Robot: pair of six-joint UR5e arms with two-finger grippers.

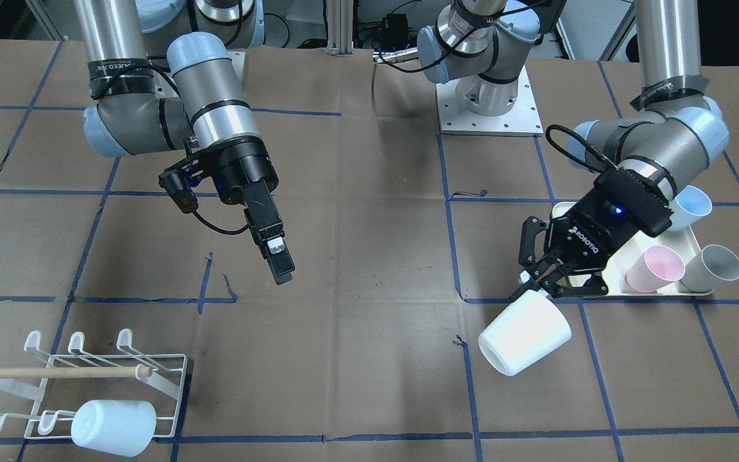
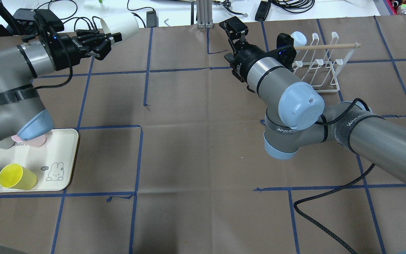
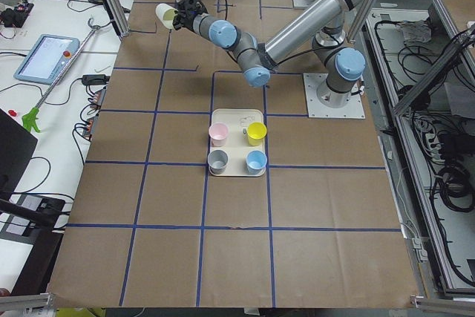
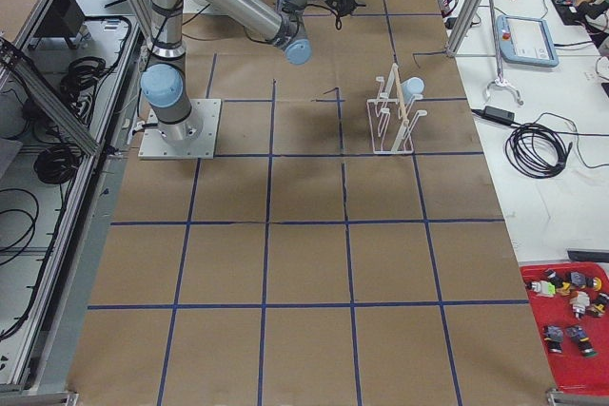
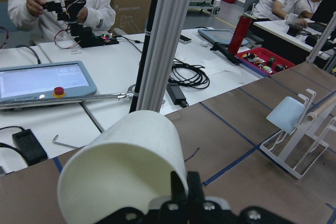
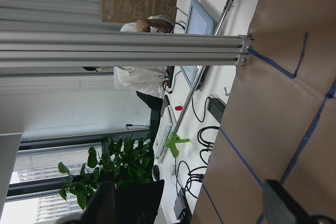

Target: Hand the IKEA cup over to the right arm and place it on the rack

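Note:
The IKEA cup [image 1: 526,333] is white and hangs tilted above the table, base toward the operators' side. My left gripper [image 1: 539,282] is shut on its rim, with one finger [image 5: 181,187] inside the cup [image 5: 121,166]. From overhead the cup [image 2: 120,24] is at the far left of the table. My right arm's gripper [image 1: 280,266] hovers open and empty over the table's middle, well apart from the cup. The white wire rack [image 1: 87,378] stands at the far right and carries a pale blue cup [image 1: 113,427] on a front prong.
A cream tray [image 2: 60,148] under my left arm holds a pink cup [image 1: 655,268], a grey cup [image 1: 713,268], a blue cup [image 1: 690,206] and a yellow cup [image 2: 17,177]. Beyond the far edge are people at desks, a metal post [image 5: 163,40] and cables.

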